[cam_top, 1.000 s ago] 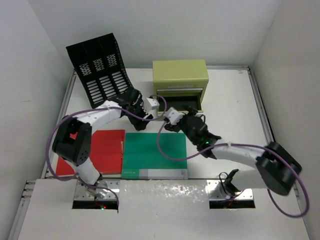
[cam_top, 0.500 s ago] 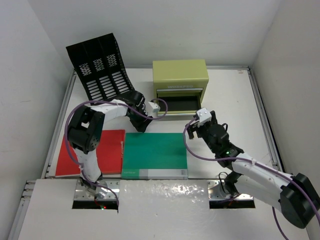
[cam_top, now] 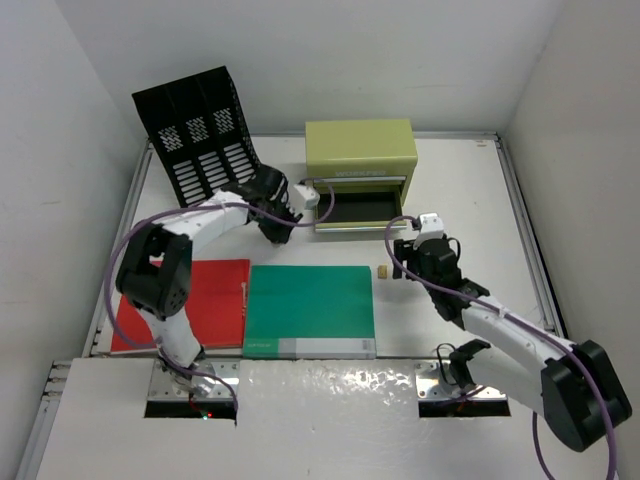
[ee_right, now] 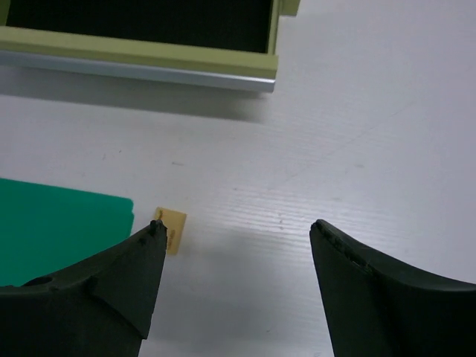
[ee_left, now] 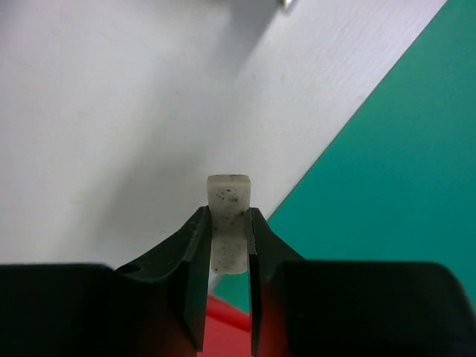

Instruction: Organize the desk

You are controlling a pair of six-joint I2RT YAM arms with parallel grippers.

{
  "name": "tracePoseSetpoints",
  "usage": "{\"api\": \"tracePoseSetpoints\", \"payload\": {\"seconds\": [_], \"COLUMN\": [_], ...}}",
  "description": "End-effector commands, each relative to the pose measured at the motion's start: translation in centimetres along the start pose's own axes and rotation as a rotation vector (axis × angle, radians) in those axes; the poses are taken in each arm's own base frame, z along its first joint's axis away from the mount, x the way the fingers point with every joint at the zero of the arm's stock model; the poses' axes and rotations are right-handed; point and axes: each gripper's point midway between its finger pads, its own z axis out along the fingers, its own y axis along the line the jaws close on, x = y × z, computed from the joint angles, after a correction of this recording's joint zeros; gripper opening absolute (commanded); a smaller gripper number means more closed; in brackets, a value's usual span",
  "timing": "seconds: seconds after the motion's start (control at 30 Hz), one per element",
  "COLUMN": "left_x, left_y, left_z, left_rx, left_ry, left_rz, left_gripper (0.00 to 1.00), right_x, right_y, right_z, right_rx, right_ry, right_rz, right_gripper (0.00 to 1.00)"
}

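Note:
The white desk [cam_top: 460,190] holds a green folder [cam_top: 310,308] and a red folder [cam_top: 200,300] at the near edge. My left gripper [cam_top: 282,228] hangs above the desk beyond the green folder's far left corner. In the left wrist view it [ee_left: 227,217] is shut on a small white speckled eraser [ee_left: 229,192]. My right gripper [cam_top: 408,258] is open and empty just right of a small tan block [cam_top: 382,271]. In the right wrist view the block [ee_right: 170,229] lies by the left fingertip [ee_right: 152,232], with bare desk [ee_right: 357,134] between the jaws.
An olive-green drawer box [cam_top: 360,148] stands at the back, its drawer [cam_top: 360,207] pulled open; the drawer's front rail [ee_right: 141,67] shows in the right wrist view. A black mesh file rack [cam_top: 200,135] leans at the back left. Grey rails [cam_top: 522,220] edge the desk.
My right arm has pulled back from beside the drawer to the right, and the tan block now shows on the desk. My left gripper has shifted slightly and closed on the eraser.

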Motion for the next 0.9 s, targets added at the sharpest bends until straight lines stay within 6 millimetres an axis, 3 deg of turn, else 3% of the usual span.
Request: {"api": "tracePoseSetpoints", "payload": {"seconds": [0.0, 0.07, 0.17, 0.2, 0.23, 0.27, 0.3, 0.33, 0.37, 0.47, 0.6, 0.77, 0.87], "left_x": [-9.3, -11.2, -16.4, -17.1, -17.2, -18.9, -19.2, -19.0, -20.4, -21.6, -21.7, -21.8, -21.6], "left_y": [-0.1, -1.3, -3.6, -3.7, -3.7, -3.8, -3.9, -3.7, -3.8, -3.7, -2.9, -1.3, -1.3], "left_z": [-7.6, -8.2, -8.6, -8.1, -6.0, -6.2, -5.3, -3.2, -3.2, -1.1, 1.4, 3.3, 4.1], "left_rx": [-0.097, -0.100, -0.127, -0.130, -0.122, -0.140, -0.139, -0.133, -0.157, -0.190, -0.256, -0.331, -0.323], "left_ry": [-0.268, -0.285, -0.334, -0.332, -0.295, -0.317, -0.299, -0.261, -0.278, -0.261, -0.232, -0.221, -0.220], "left_rz": [0.085, 0.129, 0.226, 0.239, 0.244, 0.261, 0.272, 0.274, 0.287, 0.300, 0.327, 0.324, 0.315], "left_gripper": [0.00, 0.00, 0.00, 0.00, 0.00, 0.00, 0.00, 0.00, 0.00, 0.00, 0.04, 0.05, 0.14], "right_x": [0.0, -0.4, 0.1, 0.2, 0.3, 0.8, 0.5, 0.7, 1.0, 1.9, 2.4, 3.3, 3.9], "right_y": [2.7, 3.6, 3.7, 3.5, 3.2, 3.0, 3.1, 3.1, 3.2, 3.6, 3.8, 4.4, 4.8], "right_z": [0.4, 0.7, 1.2, 1.4, 1.4, 1.4, 1.5, 1.5, 1.6, 2.0, 2.6, 3.4, 3.8], "right_rx": [-0.114, -0.156, -0.147, -0.134, -0.110, -0.102, -0.108, -0.111, -0.116, -0.129, -0.132, -0.152, -0.170], "right_ry": [0.027, 0.010, 0.032, 0.028, 0.020, 0.022, -0.001, -0.001, 0.006, 0.038, 0.047, 0.085, 0.122], "right_rz": [0.121, 0.153, 0.179, 0.188, 0.210, 0.217, 0.230, 0.237, 0.237, 0.219, 0.222, 0.196, 0.176], "right_gripper": [0.72, 0.63, 0.57, 0.57, 0.56, 0.55, 0.54, 0.53, 0.53, 0.54, 0.54, 0.54, 0.54]}}
